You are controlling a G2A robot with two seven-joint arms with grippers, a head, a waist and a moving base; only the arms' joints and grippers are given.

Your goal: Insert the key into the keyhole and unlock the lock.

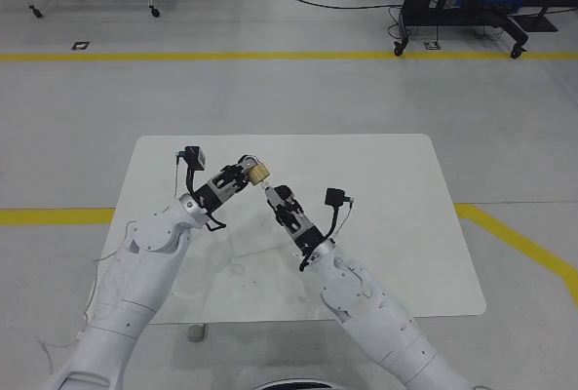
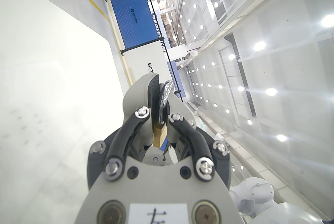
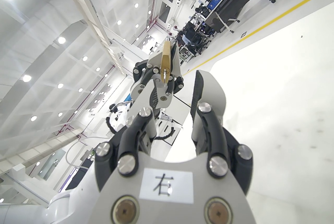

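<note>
The left gripper (image 1: 244, 176) clamps the brass lock (image 1: 258, 174) above the table (image 1: 386, 195), the right gripper (image 1: 273, 199) open just beside it.

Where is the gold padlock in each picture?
Top view: the padlock is over the table, left of centre, held in the left pincer.
Left wrist view: the padlock is clamped between that pincer's fingers.
Right wrist view: the padlock is farther off, beyond the open right pincer.
Shared landmark: the white table.
</note>
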